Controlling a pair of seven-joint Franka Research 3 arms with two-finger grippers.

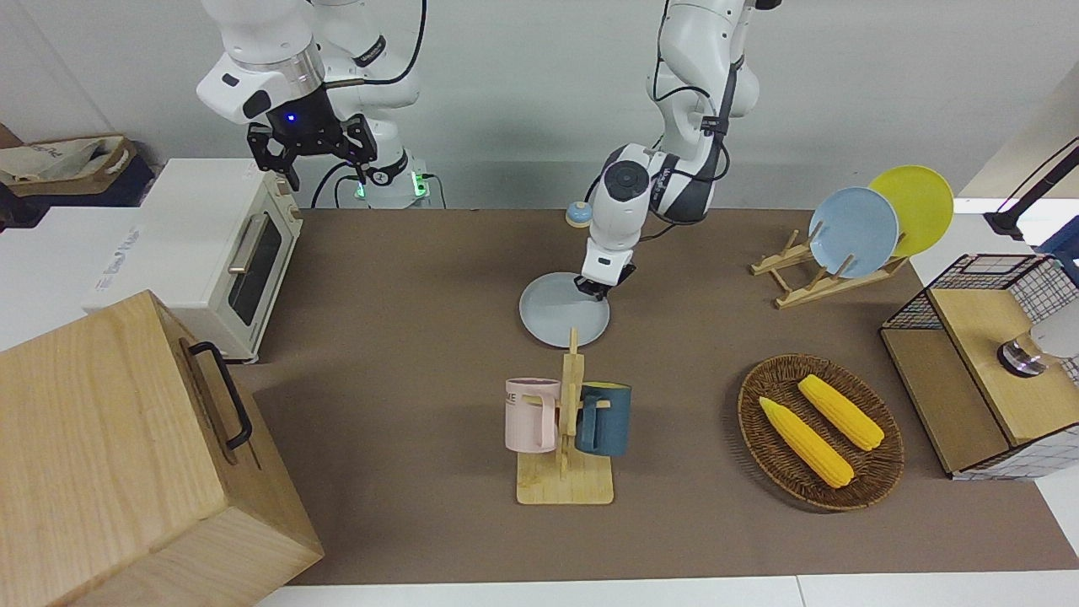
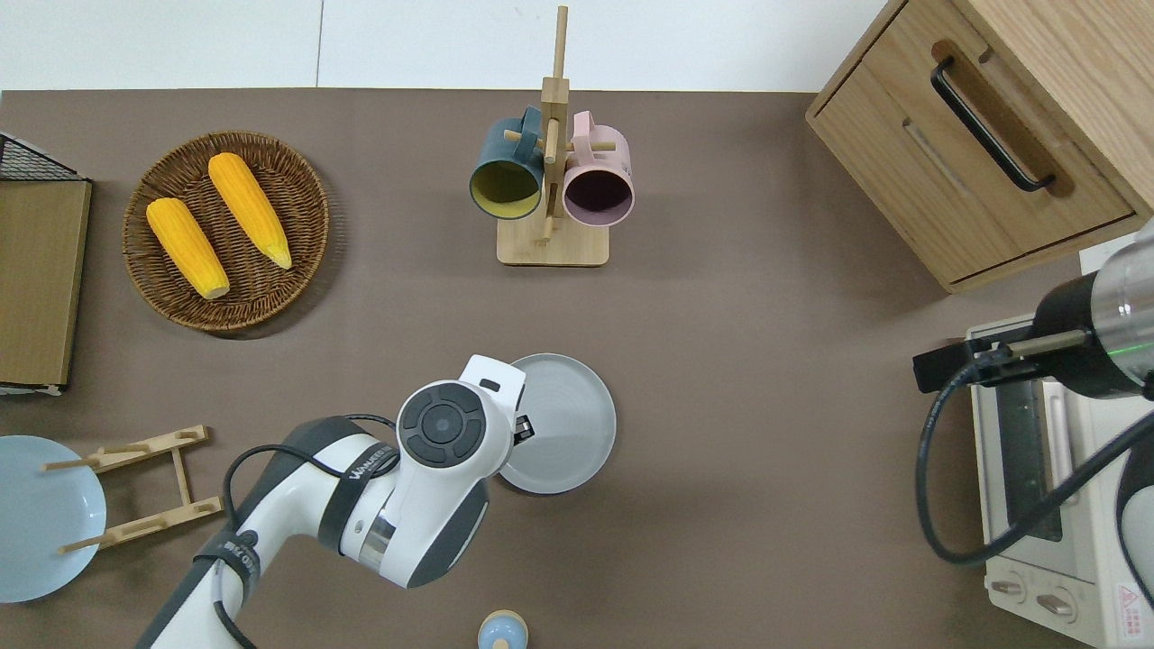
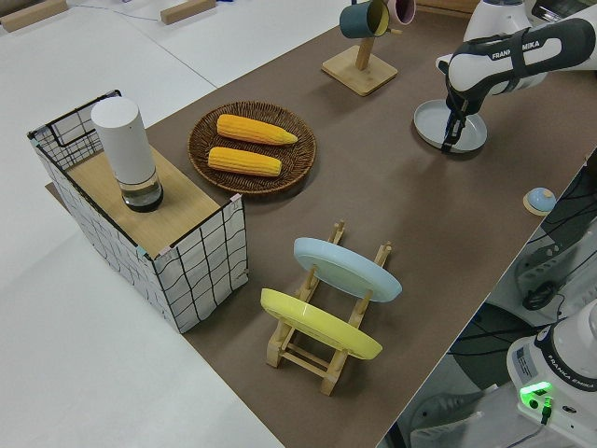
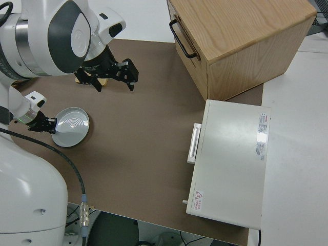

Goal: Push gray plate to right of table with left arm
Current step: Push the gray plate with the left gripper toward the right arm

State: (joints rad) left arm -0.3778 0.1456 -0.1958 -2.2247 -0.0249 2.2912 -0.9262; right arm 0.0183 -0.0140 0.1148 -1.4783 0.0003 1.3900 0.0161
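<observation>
One gray plate [image 2: 563,424] lies flat on the brown desk [image 2: 739,379], near its middle, nearer to the robots than the mug stand [image 2: 552,243]. Left hand [image 2: 521,426] sits low on the plate's rim, at the edge toward the left arm's end; its fingers are nearly closed. Right hand [image 1: 312,152], parked, fingers spread apart.
</observation>
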